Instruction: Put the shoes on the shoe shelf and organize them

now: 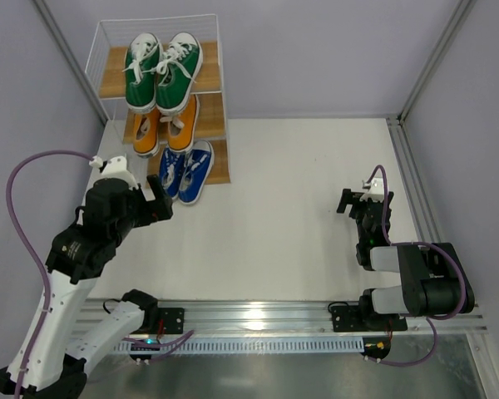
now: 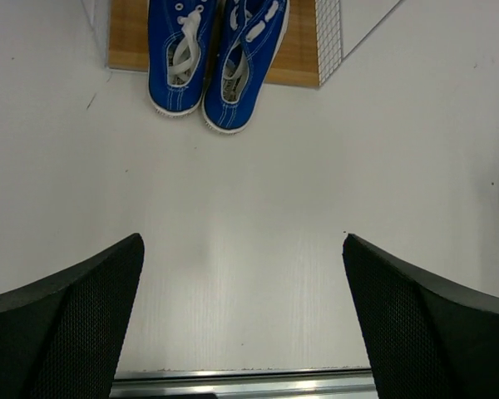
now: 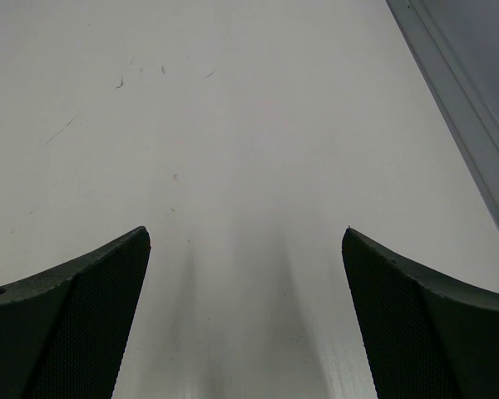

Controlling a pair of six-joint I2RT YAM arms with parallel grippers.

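Note:
The shoe shelf (image 1: pixel 212 79) stands at the back left with one pair per tier. The green pair (image 1: pixel 162 71) is on the top board, the orange pair (image 1: pixel 166 125) on the middle board, the blue pair (image 1: pixel 186 170) on the bottom board. The blue pair also shows at the top of the left wrist view (image 2: pixel 216 58), heels over the board's front edge (image 2: pixel 295 66). My left gripper (image 1: pixel 162 206) (image 2: pixel 243 274) is open and empty, just short of the blue pair. My right gripper (image 1: pixel 355 202) (image 3: pixel 245 266) is open and empty above bare table at the right.
A white table (image 1: pixel 283 208) lies between the arms. A metal frame rail (image 1: pixel 416 191) runs along the right edge and another (image 1: pixel 258 312) along the near edge by the arm bases. Grey walls enclose the back and sides.

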